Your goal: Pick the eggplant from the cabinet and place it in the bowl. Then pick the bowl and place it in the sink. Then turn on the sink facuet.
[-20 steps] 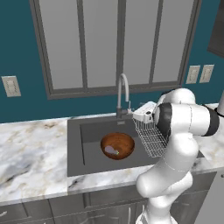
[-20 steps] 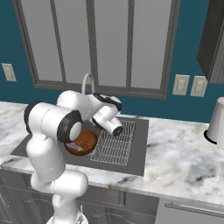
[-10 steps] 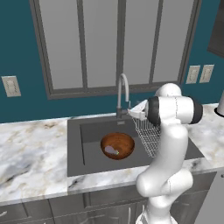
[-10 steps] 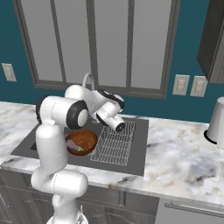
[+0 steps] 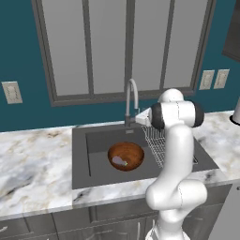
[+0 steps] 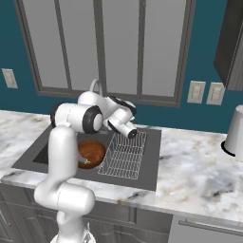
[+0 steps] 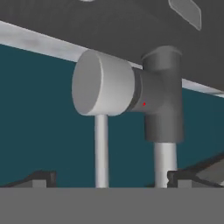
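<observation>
Left base view has the round glossy reddish-brown wooden bowl (image 5: 125,156) sitting in the dark grey rectangular sink (image 5: 93,161) at the centre of the frame, with the small pale purple eggplant (image 5: 119,161) lying inside it toward its lower left. A white wire rack (image 5: 157,140) fills the right part of the basin, partly behind the white arm. The tall slim silver-grey gooseneck faucet (image 5: 131,101) rises from the back rim of the sink, just left of the arm's upper joint, and the marbled white surface (image 5: 33,159) runs to either side.

Right base view shows the same bowl (image 6: 92,153) left of centre, half hidden by the arm, with the rack (image 6: 124,155) beside it to the right. The arm reaches toward the back of the sink, its hand pointing at the faucet (image 6: 96,86), whose arch peeks above the arm.

Hand view looks close at the faucet's dark body with a round pale grey side lever (image 7: 101,83) facing the camera in the upper middle. The gripper (image 7: 109,178) has its two dark tips at the bottom edge, spread wide apart and holding nothing, the lever's thin stem between them.
</observation>
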